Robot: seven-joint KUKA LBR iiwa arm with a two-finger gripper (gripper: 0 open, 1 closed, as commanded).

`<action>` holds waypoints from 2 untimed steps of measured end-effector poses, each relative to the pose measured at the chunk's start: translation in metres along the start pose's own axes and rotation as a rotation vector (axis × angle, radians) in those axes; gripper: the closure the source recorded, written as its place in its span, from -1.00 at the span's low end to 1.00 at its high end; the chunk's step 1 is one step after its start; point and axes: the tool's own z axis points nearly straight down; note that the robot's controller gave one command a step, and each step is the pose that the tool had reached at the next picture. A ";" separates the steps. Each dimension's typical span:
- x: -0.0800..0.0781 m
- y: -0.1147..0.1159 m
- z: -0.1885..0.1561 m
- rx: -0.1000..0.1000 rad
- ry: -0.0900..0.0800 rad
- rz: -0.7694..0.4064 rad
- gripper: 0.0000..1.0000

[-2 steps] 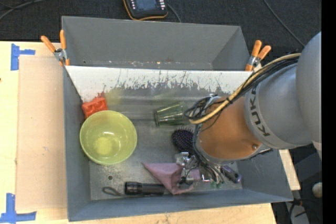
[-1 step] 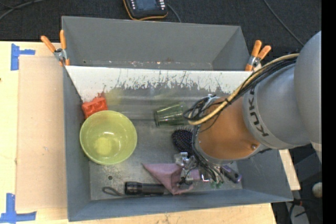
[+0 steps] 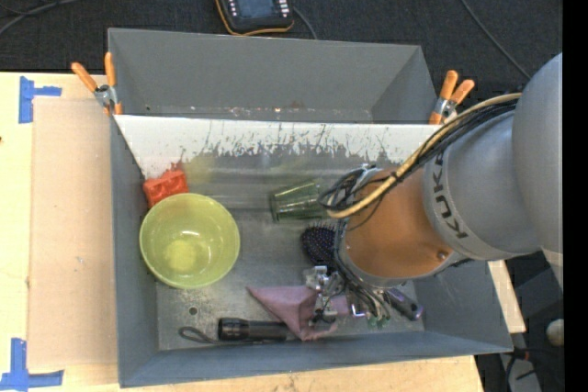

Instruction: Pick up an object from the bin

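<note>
Likely step: approach. My claw (image 3: pixel 322 291) is over the cloth (image 3: pixel 280 301) at 6 o'clock; its state I cannot tell. Next: pinch, lift vertically.

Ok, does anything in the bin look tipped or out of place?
Only the green cup, lying on its side in the middle of the bin. The yellow bowl sits upright, and the purple cloth lies crumpled by the hand.
</note>
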 end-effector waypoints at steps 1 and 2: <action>-0.024 0.007 0.001 0.000 0.004 -0.112 1.00; -0.010 0.005 0.000 0.000 0.003 -0.059 1.00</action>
